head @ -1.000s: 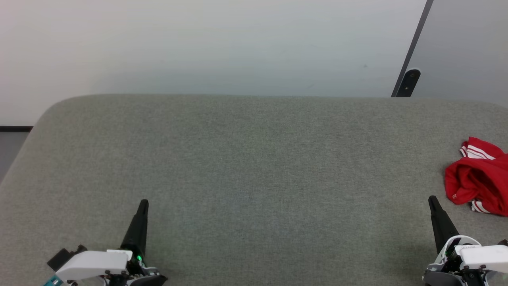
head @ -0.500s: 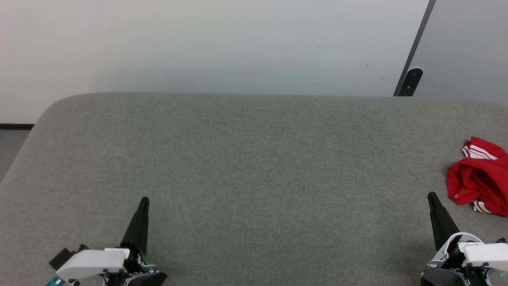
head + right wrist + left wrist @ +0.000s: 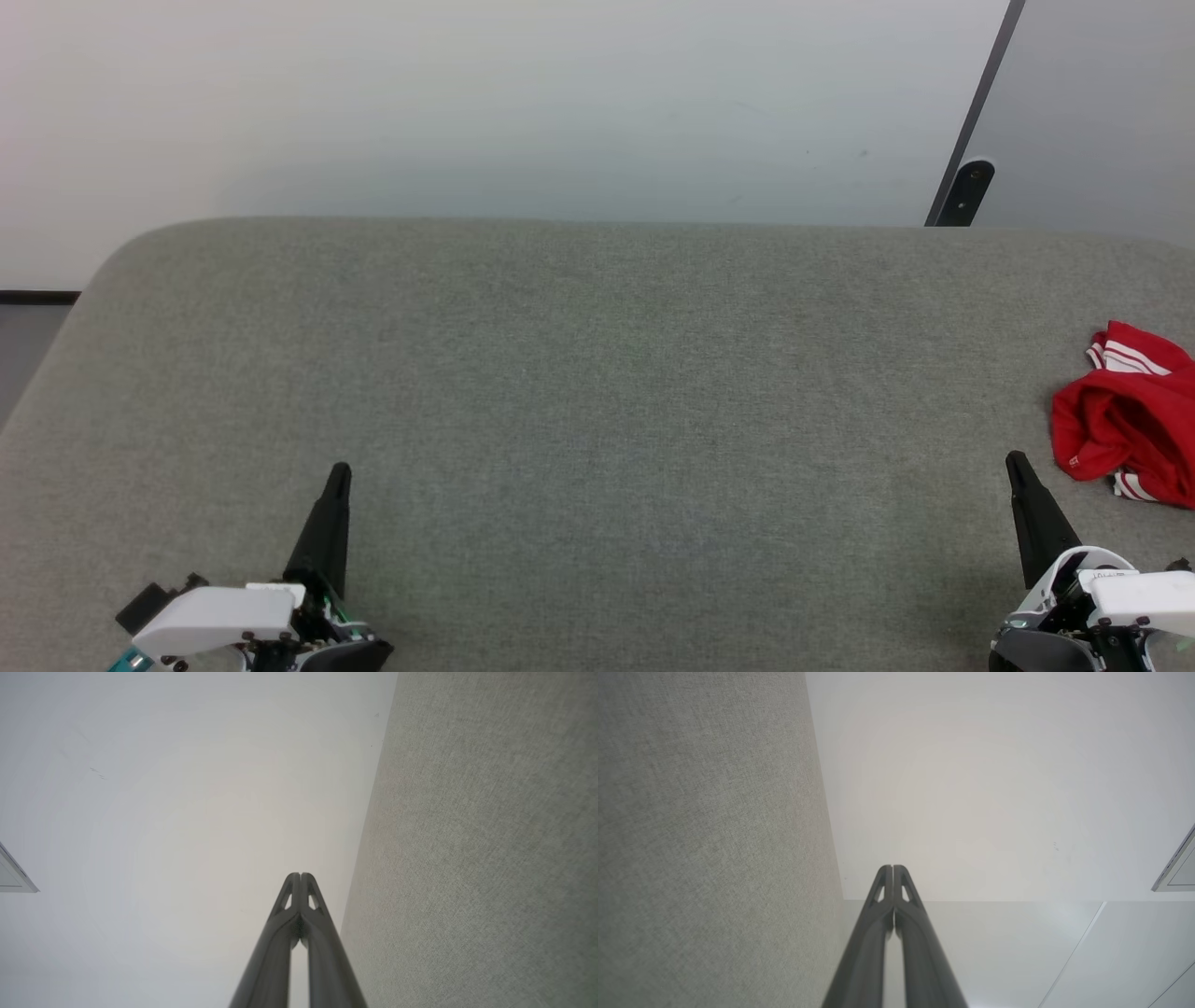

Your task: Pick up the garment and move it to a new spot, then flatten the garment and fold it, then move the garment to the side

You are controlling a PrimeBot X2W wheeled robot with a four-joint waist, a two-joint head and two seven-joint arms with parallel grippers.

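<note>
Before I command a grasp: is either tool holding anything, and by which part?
Nothing is held. The left tool and right tool are both shut, empty; the garment lies crumpled on the grey surface, apart from both.

Head camera: high at the near edge, facing forward and down across grey fabric surface [image 3: 597, 373] to far wall [image 3: 467, 93]. Wrist cameras: low, close to the surface, rolled sideways, sighting along left gripper [image 3: 893, 868] and right gripper [image 3: 300, 876] toward that wall. All three views share the surface and the wall.

One garment [image 3: 1125, 420], one left pincer [image 3: 339, 470], one right pincer [image 3: 1013, 460], one grey surface [image 3: 597, 392].
</note>
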